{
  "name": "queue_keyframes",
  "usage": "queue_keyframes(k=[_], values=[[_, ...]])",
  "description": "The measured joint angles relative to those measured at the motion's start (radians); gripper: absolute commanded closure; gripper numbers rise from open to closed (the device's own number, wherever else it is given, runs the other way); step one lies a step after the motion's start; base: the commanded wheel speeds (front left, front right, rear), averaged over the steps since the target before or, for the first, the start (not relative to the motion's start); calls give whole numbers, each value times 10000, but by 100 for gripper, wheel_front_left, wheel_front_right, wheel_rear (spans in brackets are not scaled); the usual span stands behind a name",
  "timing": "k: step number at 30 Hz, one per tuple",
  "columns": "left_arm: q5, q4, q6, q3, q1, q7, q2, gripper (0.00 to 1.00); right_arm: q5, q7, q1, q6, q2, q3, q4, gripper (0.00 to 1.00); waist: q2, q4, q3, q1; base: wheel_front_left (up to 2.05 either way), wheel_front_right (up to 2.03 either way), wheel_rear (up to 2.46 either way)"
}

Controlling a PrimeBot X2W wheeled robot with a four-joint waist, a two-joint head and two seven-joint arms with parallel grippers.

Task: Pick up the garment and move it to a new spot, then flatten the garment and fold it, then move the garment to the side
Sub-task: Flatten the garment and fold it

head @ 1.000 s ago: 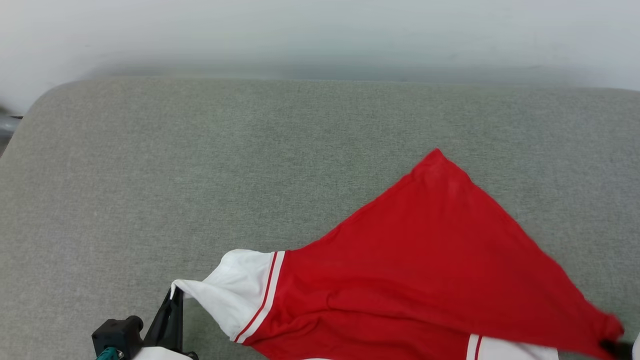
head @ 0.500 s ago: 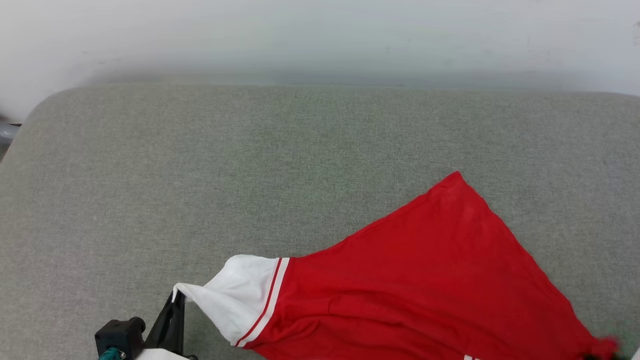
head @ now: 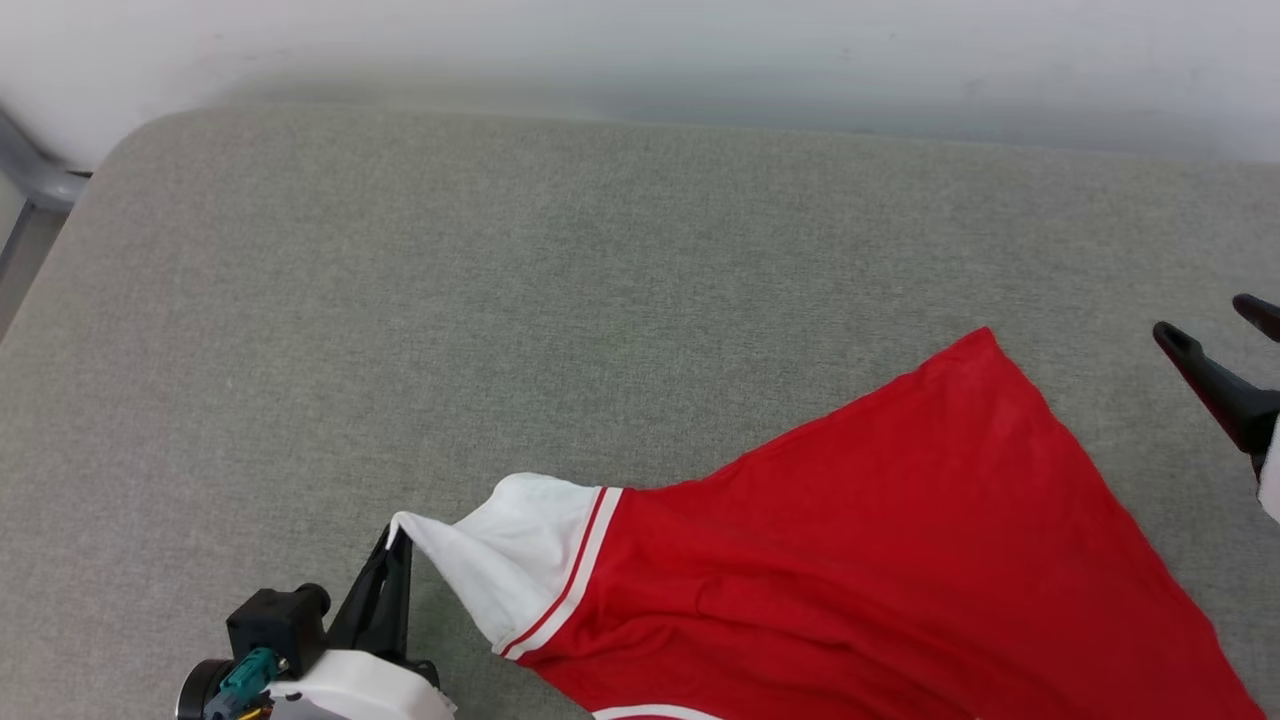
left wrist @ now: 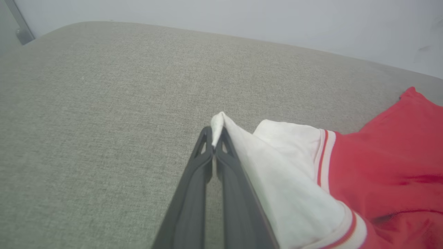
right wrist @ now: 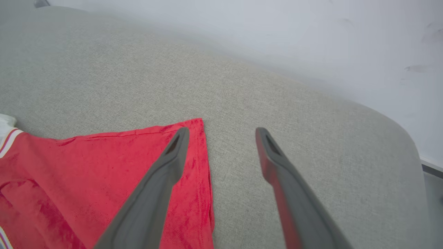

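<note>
— Where do we find the garment (head: pixel 880 560) (left wrist: pixel 380 166) (right wrist: pixel 104 166) just now?

— We see it lying on the grey cushion (head: pixel 500 300). It takes up the head view around 5 o'clock as a broad red sheet, and its hem corner (head: pixel 985 340) points up toward 1 o'clock. Its white sleeve (head: pixel 510 545), edged with red-and-white stripes, reaches out toward 7 o'clock.

— And the left gripper (head: pixel 392 545) (left wrist: pixel 214 136)?

— It is at 7 o'clock in the head view, clenched on the sleeve. In its own wrist view we see the two dark fingers pressed together, with the tip of the white sleeve nipped between their ends. A small fold of cloth pokes out past them toward 12 o'clock. From that pinch the sleeve is drawn into a peak, and the red body spreads off toward 4 o'clock.

— What do we make of the right gripper (head: pixel 1205 320) (right wrist: pixel 222 133)?

— It sits at 3 o'clock, at the edge of the head view, fingers spread wide and grasping nothing. We see bare cushion between it and the red cloth. In the right wrist view the gap between the fingers frames grey fabric, with the red cloth's edge on its 9 o'clock side. The finger on the 9 o'clock side crosses over the hem corner in the picture, but we cannot tell whether it touches the cloth.

— And beyond the cushion?

— We see a pale wall (head: pixel 640 40) running along 12 o'clock, behind the cushion's rounded far edge.
</note>
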Motion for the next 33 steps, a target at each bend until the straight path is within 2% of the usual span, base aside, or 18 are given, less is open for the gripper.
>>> queue_keyframes(k=[10,13,18,24,33], values=[[184,128,-161,-351,-790,-153,-410,100,82,2878,-2864,0,-385,2537,1522,0,0,731,892,1,0,0,0],[265,161,-224,-489,-1022,-201,-518,100,29,3427,-3424,0,-493,3150,2056,0,0,940,1162,1,0,0,0],[339,186,-270,-570,-1338,-247,-719,100,-142,3695,-4219,0,-389,3933,3030,0,0,1209,1634,1,0,0,0],[441,257,-401,-685,-1723,-313,-892,100,-198,3475,-4770,0,-293,4610,3981,0,0,1483,2152,2,0,0,0],[543,403,-443,-669,-1851,-334,-1007,100,326,3189,-5037,-4,-608,5572,4562,0,0,1574,2357,-1,0,0,0]])
